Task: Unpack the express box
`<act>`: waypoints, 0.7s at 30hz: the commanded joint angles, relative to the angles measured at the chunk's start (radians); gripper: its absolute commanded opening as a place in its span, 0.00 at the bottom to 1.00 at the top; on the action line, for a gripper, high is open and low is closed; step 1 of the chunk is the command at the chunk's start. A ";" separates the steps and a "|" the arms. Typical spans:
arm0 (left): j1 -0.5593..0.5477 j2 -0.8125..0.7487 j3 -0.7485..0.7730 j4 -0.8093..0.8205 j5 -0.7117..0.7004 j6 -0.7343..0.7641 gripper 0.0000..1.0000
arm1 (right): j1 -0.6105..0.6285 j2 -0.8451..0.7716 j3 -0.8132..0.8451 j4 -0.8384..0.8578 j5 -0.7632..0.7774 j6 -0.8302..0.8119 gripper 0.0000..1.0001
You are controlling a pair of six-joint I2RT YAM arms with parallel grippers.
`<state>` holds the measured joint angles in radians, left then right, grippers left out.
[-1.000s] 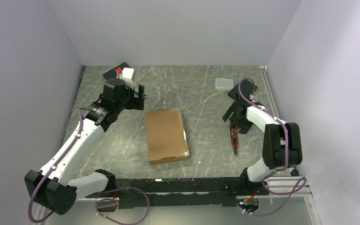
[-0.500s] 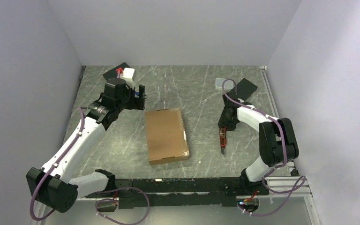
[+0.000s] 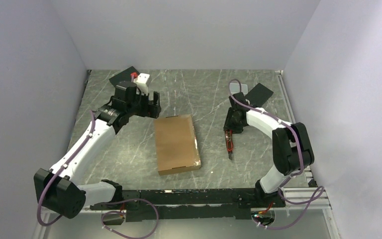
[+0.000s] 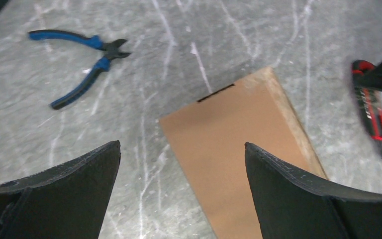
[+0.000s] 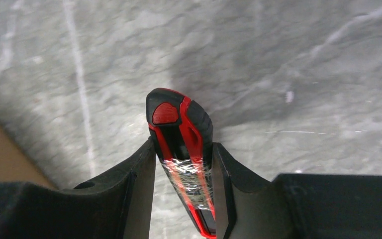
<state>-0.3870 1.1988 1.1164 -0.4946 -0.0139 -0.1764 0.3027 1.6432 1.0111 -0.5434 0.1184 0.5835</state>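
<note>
From the top camera we saw the express box (image 3: 177, 143) lying flat and closed on the marble table (image 3: 209, 94), between the two arms. The left gripper (image 3: 152, 102) hung just beyond the box's far left corner, its claw spread wide with nothing in it. The right gripper (image 3: 230, 130) pointed down to the right of the box, clamped on a red-and-black utility knife (image 3: 229, 145). We could not tell whether the knife touched the table. One black flat block (image 3: 259, 93) lay near the far right corner and a second black block (image 3: 121, 76) at the far left. In the left wrist view we looked between parted black fingers (image 4: 64, 194) onto the box's slotted end, with blue-handled pliers (image 4: 82, 64) lying apart from it. In the right wrist view both pads (image 5: 134, 179) pressed the knife's taped sides, and a brown corner of the box showed at the left edge.
</note>
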 commanded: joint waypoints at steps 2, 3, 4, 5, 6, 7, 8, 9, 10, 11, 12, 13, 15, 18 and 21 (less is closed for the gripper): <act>0.002 0.034 0.024 0.080 0.298 0.019 0.99 | -0.011 -0.150 -0.043 0.213 -0.286 0.052 0.00; 0.002 0.038 0.025 0.086 0.330 0.018 0.99 | -0.015 -0.178 -0.057 0.255 -0.330 0.078 0.00; 0.001 0.040 0.023 0.095 0.367 0.018 0.99 | -0.016 -0.208 -0.069 0.299 -0.365 0.106 0.00; 0.001 0.041 0.020 0.108 0.406 0.014 0.99 | -0.017 -0.228 -0.077 0.337 -0.392 0.133 0.00; -0.001 0.042 0.015 0.119 0.442 0.008 0.98 | -0.016 -0.245 -0.083 0.373 -0.423 0.163 0.00; -0.004 0.045 0.010 0.136 0.484 0.001 0.98 | -0.012 -0.256 -0.084 0.404 -0.451 0.192 0.00; -0.008 0.049 0.008 0.158 0.529 -0.007 0.97 | 0.000 -0.265 -0.083 0.426 -0.474 0.219 0.00; -0.011 0.054 0.004 0.172 0.577 -0.021 0.95 | 0.015 -0.275 -0.079 0.432 -0.474 0.249 0.00; -0.014 0.059 -0.001 0.201 0.633 -0.041 0.93 | 0.034 -0.285 -0.074 0.435 -0.458 0.276 0.00; -0.018 0.064 -0.019 0.260 0.678 -0.090 0.93 | 0.052 -0.295 -0.071 0.437 -0.437 0.311 0.00; -0.022 0.070 -0.030 0.316 0.718 -0.121 0.92 | 0.071 -0.306 -0.070 0.436 -0.423 0.328 0.00; -0.028 0.080 -0.055 0.381 0.752 -0.179 0.93 | 0.090 -0.319 -0.069 0.430 -0.387 0.354 0.00; -0.046 0.115 -0.063 0.463 0.804 -0.265 0.93 | 0.127 -0.347 -0.080 0.436 -0.332 0.420 0.00; -0.081 0.172 -0.031 0.487 0.774 -0.356 0.96 | 0.174 -0.381 -0.109 0.462 -0.271 0.499 0.00; -0.111 0.252 0.038 0.413 0.671 -0.441 0.96 | 0.186 -0.401 -0.108 0.431 -0.213 0.562 0.00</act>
<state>-0.4625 1.3746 1.0672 -0.1085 0.6876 -0.4473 0.4786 1.2934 0.9070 -0.1543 -0.1997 1.0031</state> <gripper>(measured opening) 0.965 0.416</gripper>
